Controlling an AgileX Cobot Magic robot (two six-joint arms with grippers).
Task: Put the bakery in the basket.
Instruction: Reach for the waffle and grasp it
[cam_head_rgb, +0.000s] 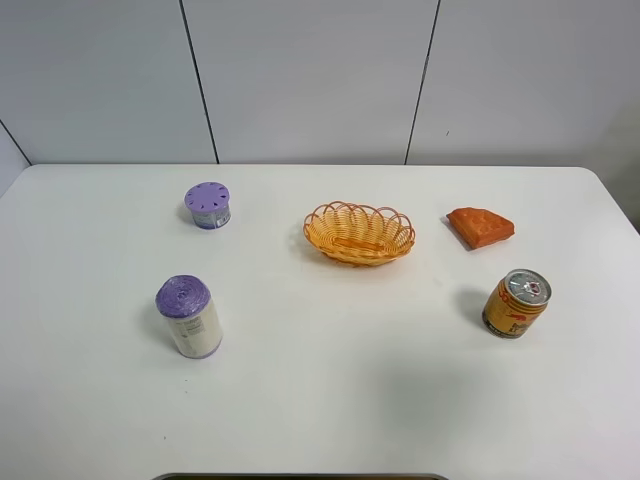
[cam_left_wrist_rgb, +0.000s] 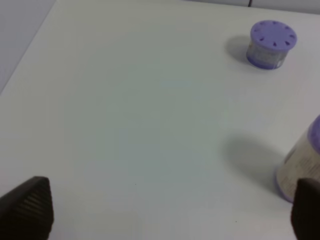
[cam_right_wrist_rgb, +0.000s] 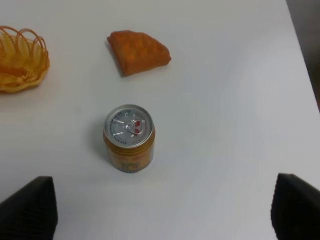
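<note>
The bakery (cam_head_rgb: 480, 227) lies right of the basket (cam_head_rgb: 359, 232), clear of it, beyond the can (cam_right_wrist_rgb: 129, 138) from the right gripper (cam_right_wrist_rgb: 163, 210) — fingers spread wide, empty, like the left gripper (cam_left_wrist_rgb: 167, 210) — so the right arm is nearer.

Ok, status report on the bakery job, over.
Left gripper, right gripper open, empty. Bakery on table, right of basket. Can stands between right gripper and bakery.

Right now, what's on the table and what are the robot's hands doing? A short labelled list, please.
basket: middle, nothing inside
bakery: right of basket, not touching it
drink can: upright, nearer the camera than bakery
short purple-lidded jar: far left
tall purple-lidded container: near left, upright
left gripper: open, empty
right gripper: open, empty
</note>
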